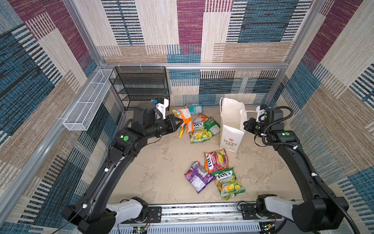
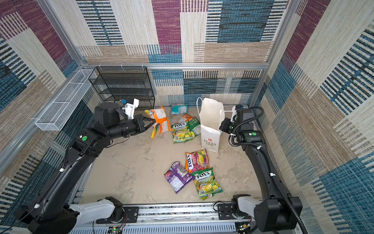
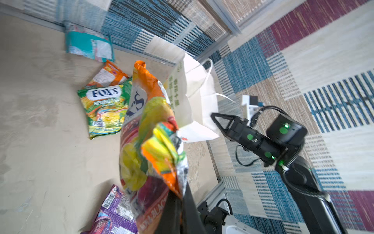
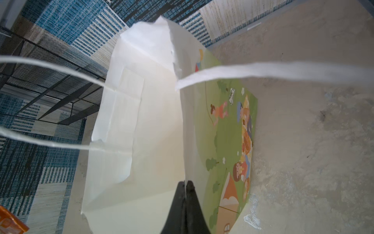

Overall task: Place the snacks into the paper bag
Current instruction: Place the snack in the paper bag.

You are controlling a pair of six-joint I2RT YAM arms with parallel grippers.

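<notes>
The left tool is clamped on one orange packet, held off the bench left of the single upright paper bag. Its arm reaches forward with the wrist level and turned toward the bag. The right tool, arm bent inward, pinches the bag's rim. Seven more packets lie flat: a heap of four left of the bag, a group of three in front.

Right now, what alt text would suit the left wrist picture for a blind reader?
The left tool pinches an orange snack packet lifted above the beige table. Beyond it stands a white paper bag, its rim held by the right tool; a green packet, a teal packet and a purple packet lie on the table.
</notes>
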